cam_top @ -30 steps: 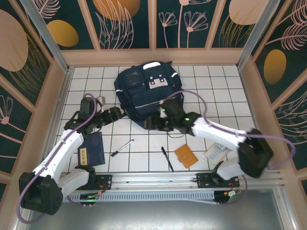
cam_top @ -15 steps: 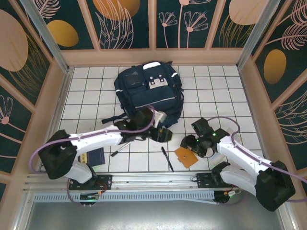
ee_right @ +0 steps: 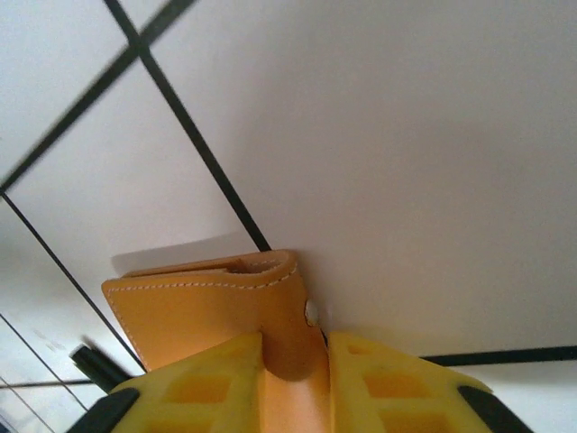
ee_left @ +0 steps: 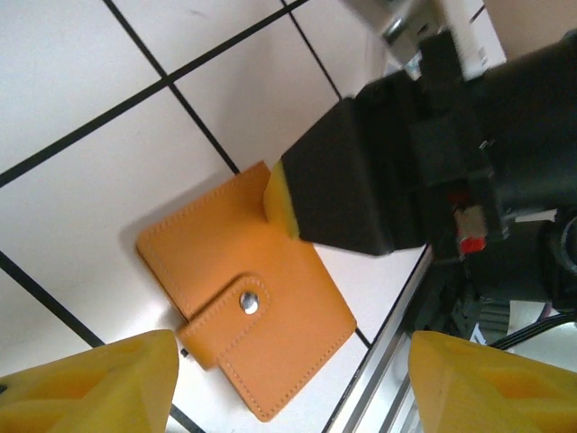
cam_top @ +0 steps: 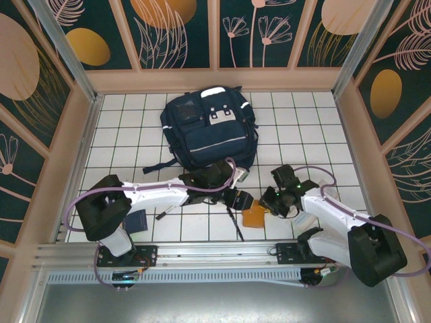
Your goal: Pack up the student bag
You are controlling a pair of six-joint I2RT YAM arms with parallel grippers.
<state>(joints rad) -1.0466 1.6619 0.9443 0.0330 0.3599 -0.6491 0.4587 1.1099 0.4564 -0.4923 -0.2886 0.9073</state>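
The student bag (cam_top: 209, 131) lies flat at the far middle of the tiled table (cam_top: 121, 128), straps trailing toward the arms. It sits well apart from the item now being collected, and from above I cannot tell whether any of its compartments is open.

The step in hand looks like picking up one item for packing, an orange leather wallet (cam_top: 254, 217) with a snap tab, lying near the front edge just beside a black pen (cam_top: 234, 222). The right gripper (ee_right: 293, 356) has its yellow pads (ee_right: 383, 379) pressed together on one edge of the wallet (ee_right: 212, 311), which curls up slightly between them. The rest of the wallet appears to rest on the tile.

The left gripper (ee_left: 293, 379) hovers directly over the wallet (ee_left: 248, 316) with its fingers spread wide and nothing between them.

The next move probably calls for lifting the wallet clear without letting the thin edge slip. It would then be carried across to the bag, or passed to the waiting left gripper.

The left arm reaches from its base diagonally across the table's middle, wrist bent down. The right arm is folded, with its forearm running left and its gripper (cam_top: 269, 202) low at the surface.
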